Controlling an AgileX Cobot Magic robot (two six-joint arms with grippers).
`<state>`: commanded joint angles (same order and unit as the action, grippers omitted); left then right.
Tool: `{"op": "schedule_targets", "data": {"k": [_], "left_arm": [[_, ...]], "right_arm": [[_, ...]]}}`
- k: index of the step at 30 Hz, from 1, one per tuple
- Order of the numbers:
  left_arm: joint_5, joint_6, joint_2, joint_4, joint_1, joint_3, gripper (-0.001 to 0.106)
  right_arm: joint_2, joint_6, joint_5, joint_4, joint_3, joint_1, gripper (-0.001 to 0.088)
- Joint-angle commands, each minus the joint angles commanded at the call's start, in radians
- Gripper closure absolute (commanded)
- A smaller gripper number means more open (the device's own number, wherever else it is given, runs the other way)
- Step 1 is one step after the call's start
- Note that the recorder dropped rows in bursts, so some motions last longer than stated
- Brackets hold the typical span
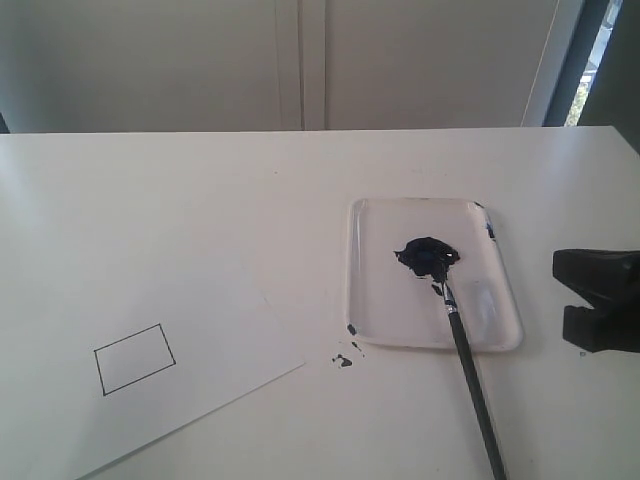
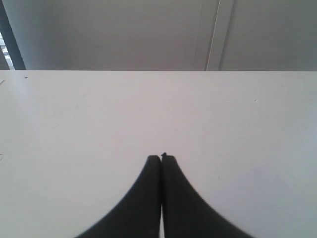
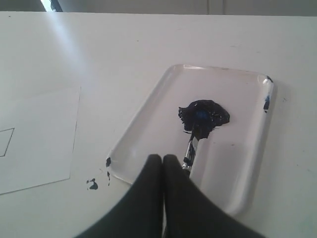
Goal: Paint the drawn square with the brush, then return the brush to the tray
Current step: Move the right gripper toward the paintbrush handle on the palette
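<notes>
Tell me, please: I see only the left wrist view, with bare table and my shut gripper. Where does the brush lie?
Observer: The brush lies with its bristles in the paint blob on the tray. Its handle runs out over the tray's rim.
Operator: Does the right gripper hold it?
Observer: No. The right gripper is shut and empty, off to the side of the tray.
Operator: Is the square painted?
Observer: Not yet. The drawn square on the paper is white inside.
</notes>
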<state>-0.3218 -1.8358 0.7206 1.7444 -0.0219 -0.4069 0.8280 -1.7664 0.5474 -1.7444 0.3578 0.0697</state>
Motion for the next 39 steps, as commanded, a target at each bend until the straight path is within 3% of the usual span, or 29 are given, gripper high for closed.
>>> {"op": "schedule_targets", "data": {"k": [28, 34, 39], "left_arm": [[0.0, 0.0, 0.0, 0.0, 0.0, 0.0, 0.105], [0.0, 0.0, 0.0, 0.0, 0.0, 0.0, 0.105], [0.0, 0.0, 0.0, 0.0, 0.0, 0.0, 0.105]], "right_arm": [[0.0, 0.001, 0.025, 0.0, 0.002, 0.0, 0.0868], [0.0, 0.399, -0.01, 0.411, 0.002, 0.0, 0.0868], [0.0, 0.785, -0.222, 0.763, 0.002, 0.009, 0.0868]]}}
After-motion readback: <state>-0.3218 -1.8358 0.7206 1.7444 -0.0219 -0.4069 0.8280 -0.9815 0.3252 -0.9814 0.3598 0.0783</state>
